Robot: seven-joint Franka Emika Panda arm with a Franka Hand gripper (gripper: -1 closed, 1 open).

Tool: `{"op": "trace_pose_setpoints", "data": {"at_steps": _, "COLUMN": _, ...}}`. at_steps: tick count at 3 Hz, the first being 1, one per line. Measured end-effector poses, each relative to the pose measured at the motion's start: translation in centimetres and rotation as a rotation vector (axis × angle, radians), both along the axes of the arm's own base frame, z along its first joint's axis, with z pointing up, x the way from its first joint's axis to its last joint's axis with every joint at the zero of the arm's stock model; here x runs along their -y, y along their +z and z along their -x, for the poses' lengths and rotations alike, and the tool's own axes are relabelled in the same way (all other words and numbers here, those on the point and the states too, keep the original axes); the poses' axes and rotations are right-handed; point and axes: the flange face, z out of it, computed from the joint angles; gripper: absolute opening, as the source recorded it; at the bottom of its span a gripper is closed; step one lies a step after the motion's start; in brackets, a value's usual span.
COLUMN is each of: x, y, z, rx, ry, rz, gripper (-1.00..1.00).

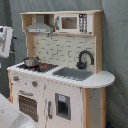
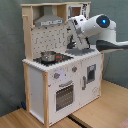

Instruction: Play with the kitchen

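No legible writing anywhere on the kitchen [image 1: 60,75]. Small pot [image 2: 48,56] sitting on the hob [image 1: 36,66]. Tool open and empty, near the tap [image 1: 85,59].

Setting: staged robot test area, not a real home kitchen.
Backdrop: plain grey curtain [image 1: 115,60] hung behind, from 9 round to 3 o'clock.
Centrepiece: toy kitchen [image 2: 60,75], child-sized, set on a wooden tabletop [image 2: 105,107].
Machinery: white robot arm [image 2: 95,27] at 2 o'clock in the second exterior view.
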Motion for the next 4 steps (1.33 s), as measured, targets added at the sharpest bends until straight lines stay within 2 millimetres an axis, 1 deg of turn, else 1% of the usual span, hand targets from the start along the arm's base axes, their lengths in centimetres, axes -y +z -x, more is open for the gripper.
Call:
{"op": "trace_pose_setpoints", "data": {"at_steps": 1, "x": 0.6, "y": -0.1, "z": -1.6, "rx": -0.103, "ry": 0.001, "rz": -0.05, "gripper": 1.0}}
{"op": "trace_pose_setpoints", "data": {"at_steps": 2, "x": 0.7, "y": -0.1, "z": -2.9, "rx": -0.205, "ry": 0.005, "rz": -0.092, "gripper": 1.0}}
{"op": "trace_pose_setpoints", "data": {"at_steps": 4, "x": 1.2, "y": 0.8, "z": -4.4, "rx": -0.359, "ry": 0.009, "rz": -0.129, "gripper": 1.0}}
